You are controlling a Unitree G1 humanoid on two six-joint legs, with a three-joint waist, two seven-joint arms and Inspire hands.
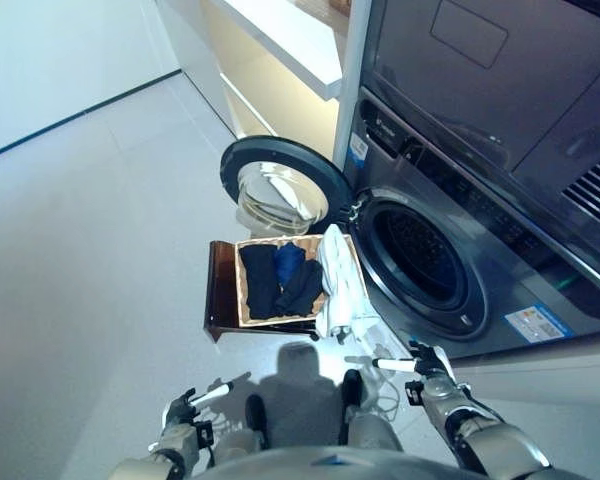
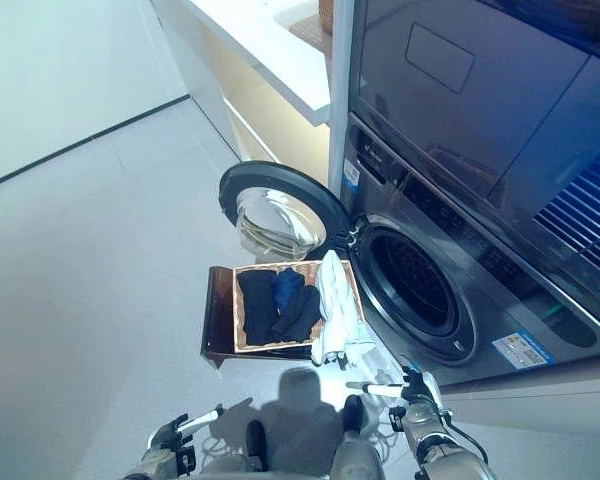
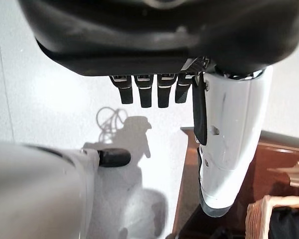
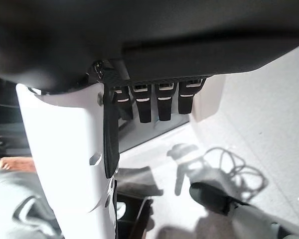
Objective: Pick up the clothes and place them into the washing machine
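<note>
Dark clothes (image 1: 280, 280) lie heaped in a basket (image 1: 242, 290) on a brown stand (image 1: 220, 290) on the floor, with a white cloth (image 1: 338, 280) draped over the basket's edge nearest the washer (image 1: 420, 260); the washer's door (image 1: 275, 190) stands open; the left hand (image 1: 185, 408) and right hand (image 1: 430, 362) hang low, fingers straight and apart, holding nothing.

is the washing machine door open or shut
Open. The round door is swung wide to the left of the washing machine, leaving the dark drum opening uncovered beside the basket.
</note>
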